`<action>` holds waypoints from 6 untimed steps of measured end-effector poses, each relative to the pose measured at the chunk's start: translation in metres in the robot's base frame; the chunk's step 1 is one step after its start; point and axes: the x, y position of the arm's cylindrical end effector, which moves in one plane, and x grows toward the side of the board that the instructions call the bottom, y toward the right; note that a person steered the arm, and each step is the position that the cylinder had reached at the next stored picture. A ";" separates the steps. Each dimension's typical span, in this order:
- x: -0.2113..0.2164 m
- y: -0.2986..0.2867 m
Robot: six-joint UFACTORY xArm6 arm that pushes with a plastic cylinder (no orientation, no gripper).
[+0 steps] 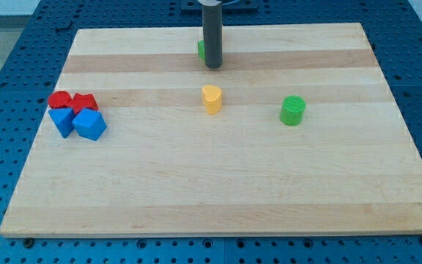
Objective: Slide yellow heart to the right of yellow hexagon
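Wooden board (218, 191) under scattered coloured blocks

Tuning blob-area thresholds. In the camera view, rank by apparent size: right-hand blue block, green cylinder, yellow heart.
1. Right-hand blue block, largest, though nearest the view's bottom, which may inflate it.
2. Green cylinder.
3. Yellow heart.
My tip is beyond the heart, not touching it.

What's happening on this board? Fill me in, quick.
My tip stands near the view's top, against a partly hidden green block, touching nothing else. The yellow heart sits just below it, unpushed. A green cylinder lies to the view's right; red blocks and blue blocks cluster at the left. No yellow hexagon shows.
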 end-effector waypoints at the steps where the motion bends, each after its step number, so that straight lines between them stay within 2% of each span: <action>1: -0.013 0.000; 2: -0.010 0.000; 3: 0.018 -0.001; 5: 0.036 -0.029; 6: 0.065 -0.030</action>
